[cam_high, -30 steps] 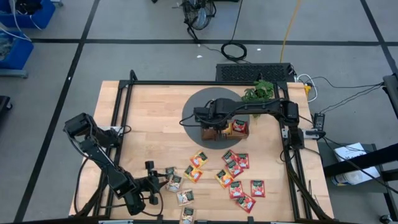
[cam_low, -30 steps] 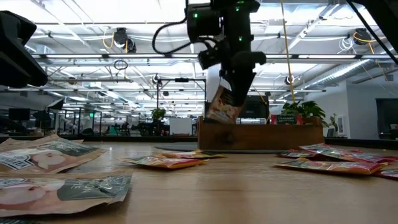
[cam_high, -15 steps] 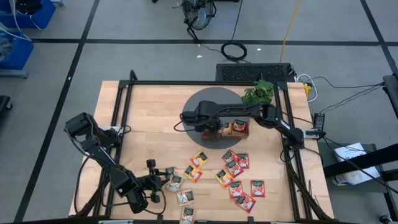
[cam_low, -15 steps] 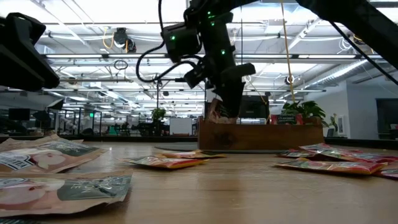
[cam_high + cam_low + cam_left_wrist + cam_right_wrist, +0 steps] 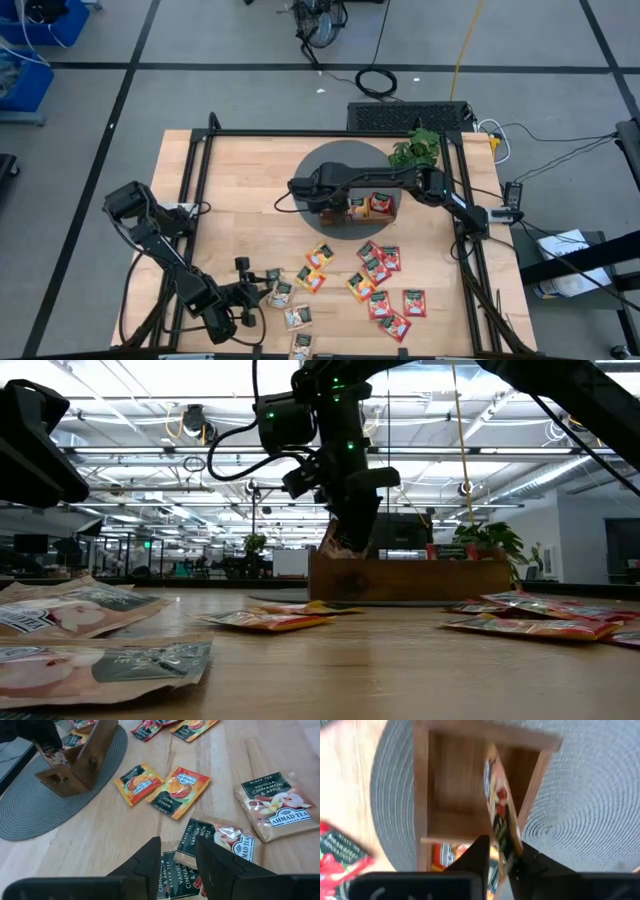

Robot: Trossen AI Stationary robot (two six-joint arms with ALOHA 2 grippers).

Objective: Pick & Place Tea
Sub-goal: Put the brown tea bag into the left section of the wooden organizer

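A wooden tray [image 5: 398,214] stands on a round grey mat [image 5: 320,165], with red and orange tea sachets [image 5: 380,203] in its right compartments. My right gripper [image 5: 335,203] points down over the tray's left end compartment [image 5: 450,790], just opening, with a tea sachet [image 5: 499,810] between its fingers. More tea sachets [image 5: 378,272] lie flat across the near half of the table. My left gripper [image 5: 177,847] hovers open near the table's near left corner, above beige sachets [image 5: 220,837], touching none of them. My right gripper's two fingers are parting around the sachet's upper end [image 5: 509,854], letting it go. The fingers come from above, pointing down. The sachet hangs edge-on and slightly tilted below them, its lower end [image 5: 335,545] down inside the tray's end compartment.
A small green plant [image 5: 415,150] stands behind the tray at the table's far right. A black frame [image 5: 300,133] runs around the table. Bare wood shows on the far left of the table [image 5: 230,190].
My right gripper has gone down and a little toward the table's left over the tray, rolling slightly. The sachet, which hung clear above the tray's wall, now reaches down into the left end compartment.
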